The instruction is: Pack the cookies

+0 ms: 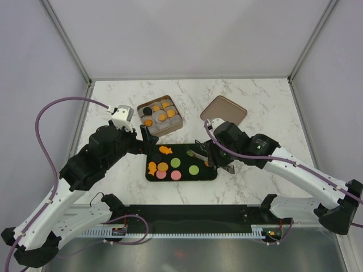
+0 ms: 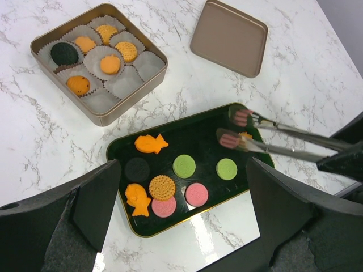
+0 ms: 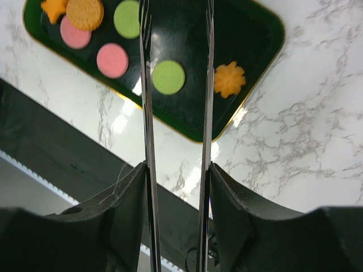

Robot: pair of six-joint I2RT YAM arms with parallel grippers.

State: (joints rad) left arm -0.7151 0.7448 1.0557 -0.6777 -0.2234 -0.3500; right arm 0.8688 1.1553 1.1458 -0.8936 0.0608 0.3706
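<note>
Gently now: your right gripper [image 3: 177, 192] clamps the tongs [image 3: 148, 124], tips apart, so straddle the flower cookie [image 3: 229, 79] squarely before squeezing, while your left gripper [image 2: 182, 187] hangs wide, empty.

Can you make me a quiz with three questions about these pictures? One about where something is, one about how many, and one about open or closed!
1. Where is the flat brown square lid?
A) flat on the marble table, apart from the square gold tin
B) on top of the tin
C) standing on its edge

2. How many pink round cookies lie on the dark green tray?
A) none
B) two
C) five

3. How are the metal tongs in the right gripper?
A) shut on a cookie
B) lying on the table
C) open, tips empty

Answers:
1 A, bare marble shows between lid and tin.
2 B, two pink discs sit by the tray's near edge.
3 C, the tips stand apart, gripping nothing.
</note>
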